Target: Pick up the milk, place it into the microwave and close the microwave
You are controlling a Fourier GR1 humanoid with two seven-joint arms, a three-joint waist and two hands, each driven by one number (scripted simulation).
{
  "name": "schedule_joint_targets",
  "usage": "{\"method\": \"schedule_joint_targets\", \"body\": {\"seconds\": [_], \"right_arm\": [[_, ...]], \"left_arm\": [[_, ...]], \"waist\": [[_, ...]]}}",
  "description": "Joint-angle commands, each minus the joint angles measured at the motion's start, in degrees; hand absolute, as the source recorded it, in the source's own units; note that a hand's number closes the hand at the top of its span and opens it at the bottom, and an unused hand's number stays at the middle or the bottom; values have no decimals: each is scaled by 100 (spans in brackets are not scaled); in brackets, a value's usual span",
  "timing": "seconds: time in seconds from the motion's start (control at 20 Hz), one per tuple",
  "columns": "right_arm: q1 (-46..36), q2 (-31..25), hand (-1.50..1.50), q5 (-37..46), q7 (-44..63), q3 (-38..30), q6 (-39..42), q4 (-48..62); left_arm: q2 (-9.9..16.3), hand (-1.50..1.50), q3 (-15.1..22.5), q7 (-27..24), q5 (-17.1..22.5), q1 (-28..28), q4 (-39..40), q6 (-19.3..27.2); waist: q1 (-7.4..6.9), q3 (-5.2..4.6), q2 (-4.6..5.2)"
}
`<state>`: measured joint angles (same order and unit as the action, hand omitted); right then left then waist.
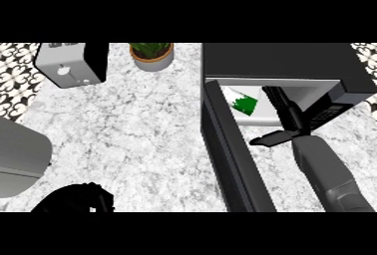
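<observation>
The milk (244,103), a white carton with green print, lies inside the open microwave (294,62) at the left of its cavity. My right hand (288,119) reaches into the cavity just right of the carton, fingers straight and thumb (268,139) spread toward the door, holding nothing. Whether the fingers still touch the carton I cannot tell. The microwave door (230,154) swings out toward me, left of my right forearm. At the lower left edge rests my left hand (74,199), open and far from the milk.
A silver and black toaster (70,64) stands at the back left, with a potted plant (152,54) beside it. Marble counter (140,134) stretches between them and the door. A rounded grey appliance shows at the left edge.
</observation>
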<state>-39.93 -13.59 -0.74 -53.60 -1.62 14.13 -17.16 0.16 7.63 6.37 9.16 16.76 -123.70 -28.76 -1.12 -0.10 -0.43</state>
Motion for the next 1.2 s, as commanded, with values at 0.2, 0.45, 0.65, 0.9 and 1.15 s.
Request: {"method": "schedule_joint_targets", "body": {"seconds": [0.2,0.45,0.65,0.9,1.15], "right_arm": [[1068,-775,-150,-207,-367,-106,812,-392],[1713,-906,-150,-280,-442,-20,826,-1002],[2297,-1190,-150,-338,-546,91,1109,-1403],[2519,-1581,-150,-596,-492,19,1352,-2018],[3131,-1840,-150,-674,-585,207,1464,-2836]], "left_arm": [[-16,150,1166,-14,-961,-564,344,818],[-16,150,1322,-254,-1345,-1176,1099,739],[-16,150,2073,-265,-1726,-1599,1705,1431],[-16,150,2672,-787,-2031,-2356,3414,1984],[-16,150,3362,-1448,-1932,-2796,4706,3106]], "waist": [[285,16,17],[359,8,19],[415,10,19],[370,7,50],[442,1,49]]}}
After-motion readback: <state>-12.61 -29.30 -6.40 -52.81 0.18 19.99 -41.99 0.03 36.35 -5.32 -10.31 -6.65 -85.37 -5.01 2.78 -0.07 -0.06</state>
